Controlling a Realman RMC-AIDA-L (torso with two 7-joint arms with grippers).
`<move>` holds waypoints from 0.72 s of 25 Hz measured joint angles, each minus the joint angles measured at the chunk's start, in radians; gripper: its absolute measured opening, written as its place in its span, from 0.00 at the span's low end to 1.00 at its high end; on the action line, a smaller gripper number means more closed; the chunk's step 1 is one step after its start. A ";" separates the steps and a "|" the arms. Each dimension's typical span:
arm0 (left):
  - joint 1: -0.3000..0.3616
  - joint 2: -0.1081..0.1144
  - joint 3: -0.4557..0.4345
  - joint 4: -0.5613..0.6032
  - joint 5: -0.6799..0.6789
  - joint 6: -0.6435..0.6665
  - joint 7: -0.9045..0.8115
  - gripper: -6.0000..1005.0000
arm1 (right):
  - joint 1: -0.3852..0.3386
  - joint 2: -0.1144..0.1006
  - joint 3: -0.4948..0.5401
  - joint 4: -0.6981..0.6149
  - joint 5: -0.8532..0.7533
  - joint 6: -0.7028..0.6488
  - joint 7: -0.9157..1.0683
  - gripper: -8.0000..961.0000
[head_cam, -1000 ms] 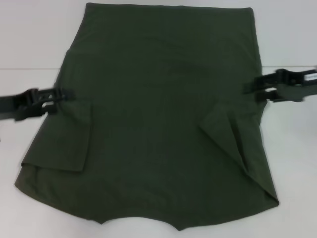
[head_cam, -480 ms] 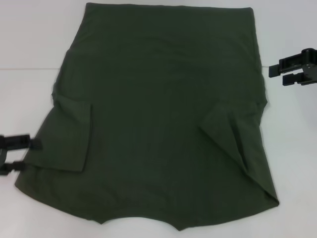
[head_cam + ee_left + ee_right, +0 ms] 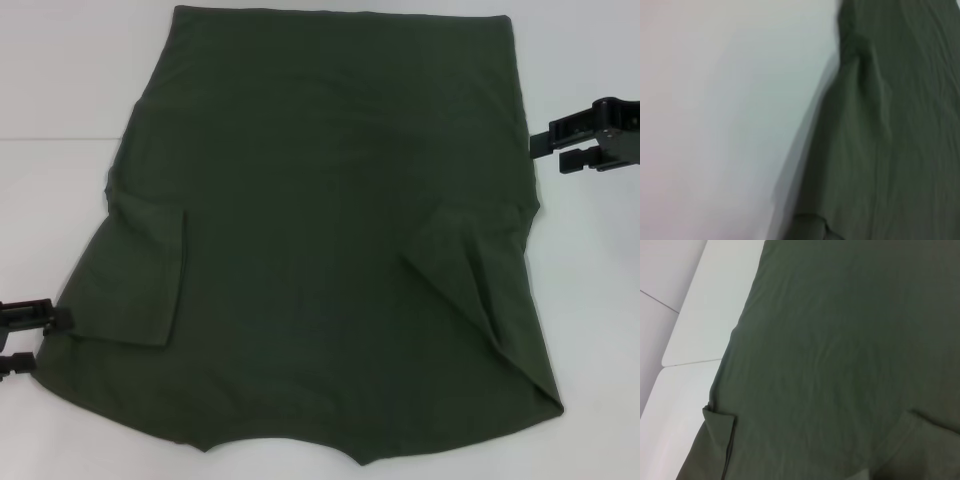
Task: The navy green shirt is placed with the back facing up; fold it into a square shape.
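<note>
Left tool drops and right tool rises slightly beside the navy green shirt [image 3: 330, 240], and we see left tool [image 3: 38, 340] open, empty, beside its near-left corner, right tool [image 3: 548, 148] likewise open.

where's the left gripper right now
In the head view the left gripper sits low at the robot's left, fingers open, right at the near left corner of the navy green shirt, beside the folded-in left sleeve.

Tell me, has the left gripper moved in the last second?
Yes. The left gripper dropped from beside the folded sleeve toward the shirt's near corner.
</note>
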 joint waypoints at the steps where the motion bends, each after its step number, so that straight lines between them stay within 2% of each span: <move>1: 0.000 0.000 0.000 -0.009 0.000 -0.011 0.000 0.90 | -0.001 0.000 0.000 0.000 0.000 0.000 0.000 0.61; 18: 0.007 -0.006 0.000 -0.041 0.004 -0.097 -0.017 0.90 | -0.006 0.000 0.000 0.004 0.001 -0.001 0.003 0.60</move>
